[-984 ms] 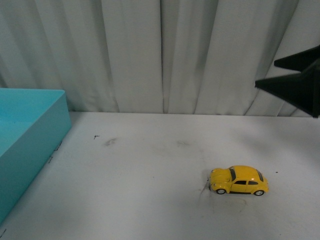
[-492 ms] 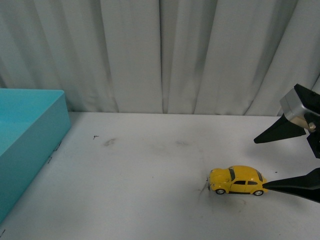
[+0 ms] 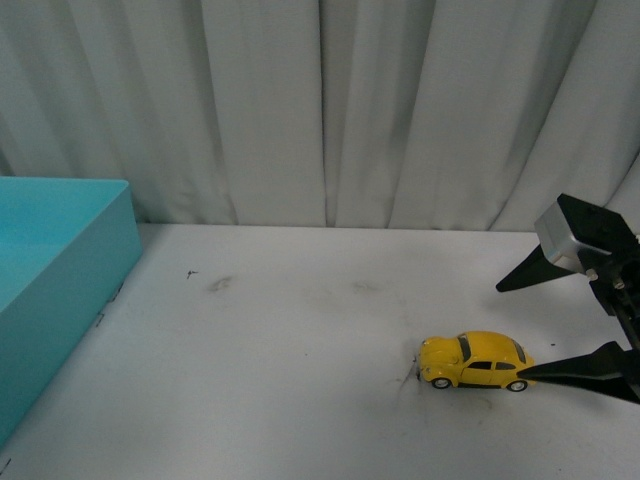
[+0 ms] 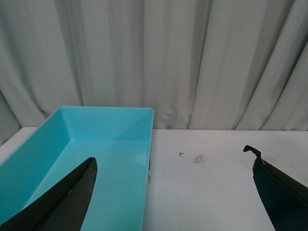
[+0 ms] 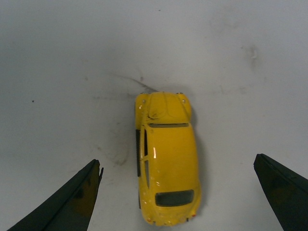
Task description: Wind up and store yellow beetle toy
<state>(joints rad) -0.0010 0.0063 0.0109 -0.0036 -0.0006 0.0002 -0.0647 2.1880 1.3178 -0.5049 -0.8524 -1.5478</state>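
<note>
vs 0.5 s ago: the right gripper has been shifted a little left, toward the yellow beetle toy. a second ago only its dark fingers were seen, high up and well right of the toy. its jaws are spread wide and nothing is held. in the front view the lower finger tip is now lined up with the toy's rear end, and the upper finger is seen above and right of the toy. in the right wrist view the toy is framed between the two fingers, each kept well apart from its flanks, so no contact is shown. the toy itself has not been moved: same spot on the white table, on its wheels, nose pointed away from the right gripper.

surroundings, left to right:
- a teal bin is set well left of the toy, open top up.
- the left gripper is seen only in its own wrist view, with its fingers wide apart and nothing between them. one finger is hung over the bin.
- faint dark smudges are seen on the table left of the toy and further back.
- a thin dark scratch is seen just beside the toy's nose.
- a pale pleated curtain is hung behind the toy along the table's far edge.

the toy's roof and both flanks are left exposed to the right gripper.
</note>
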